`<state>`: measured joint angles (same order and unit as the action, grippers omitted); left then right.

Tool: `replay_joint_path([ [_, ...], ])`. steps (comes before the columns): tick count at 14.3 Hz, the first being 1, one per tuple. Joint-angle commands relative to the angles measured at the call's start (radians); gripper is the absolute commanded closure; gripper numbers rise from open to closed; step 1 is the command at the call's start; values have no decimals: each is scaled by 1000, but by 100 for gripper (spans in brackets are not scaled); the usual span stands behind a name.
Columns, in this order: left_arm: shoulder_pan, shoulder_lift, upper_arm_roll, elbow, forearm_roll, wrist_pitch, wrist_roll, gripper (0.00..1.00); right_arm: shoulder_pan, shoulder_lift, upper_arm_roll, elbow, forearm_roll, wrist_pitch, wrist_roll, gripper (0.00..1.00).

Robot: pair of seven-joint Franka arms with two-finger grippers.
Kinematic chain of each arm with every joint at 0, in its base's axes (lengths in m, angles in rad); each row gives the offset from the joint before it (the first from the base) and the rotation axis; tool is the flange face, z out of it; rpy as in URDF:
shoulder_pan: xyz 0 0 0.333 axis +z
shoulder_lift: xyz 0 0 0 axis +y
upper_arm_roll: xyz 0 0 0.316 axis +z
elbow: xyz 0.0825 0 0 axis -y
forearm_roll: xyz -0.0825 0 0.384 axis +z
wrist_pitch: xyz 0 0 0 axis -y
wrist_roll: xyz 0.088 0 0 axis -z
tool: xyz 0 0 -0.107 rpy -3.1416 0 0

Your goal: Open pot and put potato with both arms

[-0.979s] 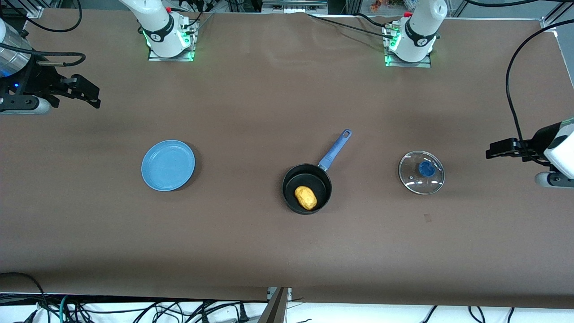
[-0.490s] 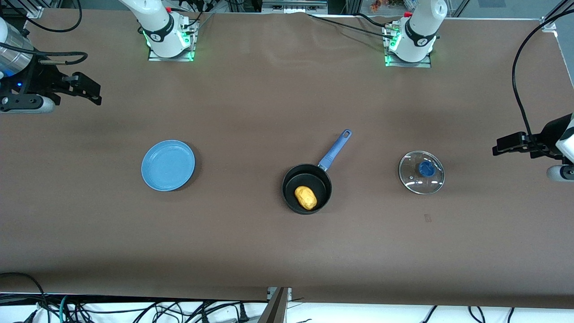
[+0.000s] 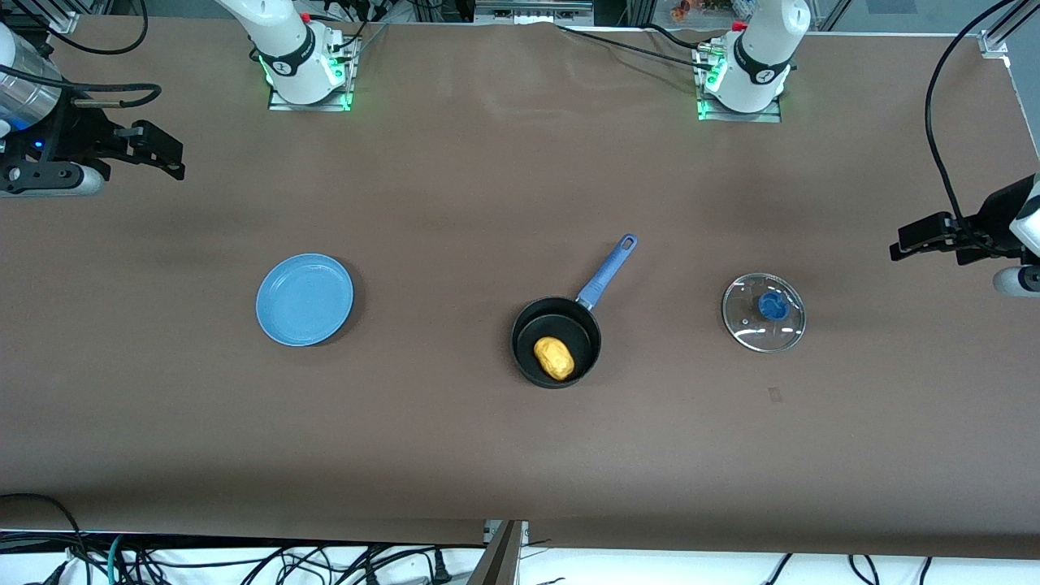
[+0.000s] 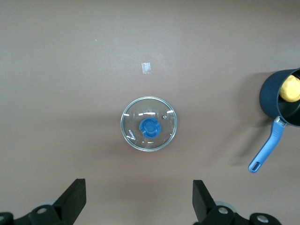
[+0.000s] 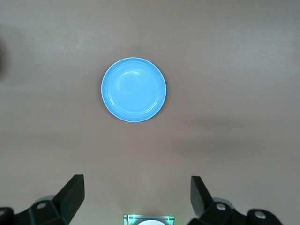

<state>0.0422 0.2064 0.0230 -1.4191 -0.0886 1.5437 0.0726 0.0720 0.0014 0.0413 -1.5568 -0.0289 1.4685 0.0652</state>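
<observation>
The black pot (image 3: 556, 341) with its long blue handle (image 3: 607, 271) stands open near the table's middle, and the yellow potato (image 3: 554, 358) lies inside it. The left wrist view catches the pot (image 4: 274, 101), the potato (image 4: 291, 89) and the handle (image 4: 267, 153) at one edge. My left gripper (image 3: 914, 241) hovers open and empty over the left arm's end of the table. My right gripper (image 3: 162, 154) hangs open and empty over the right arm's end. In its own wrist view each stands wide apart: left gripper (image 4: 139, 194), right gripper (image 5: 137, 193).
A round glass lid (image 3: 764, 313) with a blue knob lies flat beside the pot toward the left arm's end; the lid (image 4: 149, 124) shows in the left wrist view too. A flat blue plate (image 3: 305, 299), (image 5: 134, 89) lies toward the right arm's end.
Both arms have stayed nearly in place at their ends of the table. Pot, potato, lid and plate have not moved.
</observation>
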Motion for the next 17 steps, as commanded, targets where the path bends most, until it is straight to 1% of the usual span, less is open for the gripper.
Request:
replay_joint_path([
  [1,-5,-31,-37,-53,70,26,-5,0,-1,2,-1,17,0,1,-19,0],
  [4,-4,-42,-37,-64,81,27,1,0,-1,0,-1,20,1,-3,-24,0],
  [7,-24,-88,-37,-144,105,84,-1,0,-1,0,-1,17,1,-8,-25,0],
  [12,-27,-81,-37,-146,112,88,-2,0,-1,2,-1,20,1,-4,-27,0],
  [14,-25,-41,-40,-112,113,85,-10,0,-1,2,-1,17,3,-7,-27,0],
  [17,-21,16,-40,-14,112,32,-8,0,-1,2,-1,20,1,-2,-27,0],
])
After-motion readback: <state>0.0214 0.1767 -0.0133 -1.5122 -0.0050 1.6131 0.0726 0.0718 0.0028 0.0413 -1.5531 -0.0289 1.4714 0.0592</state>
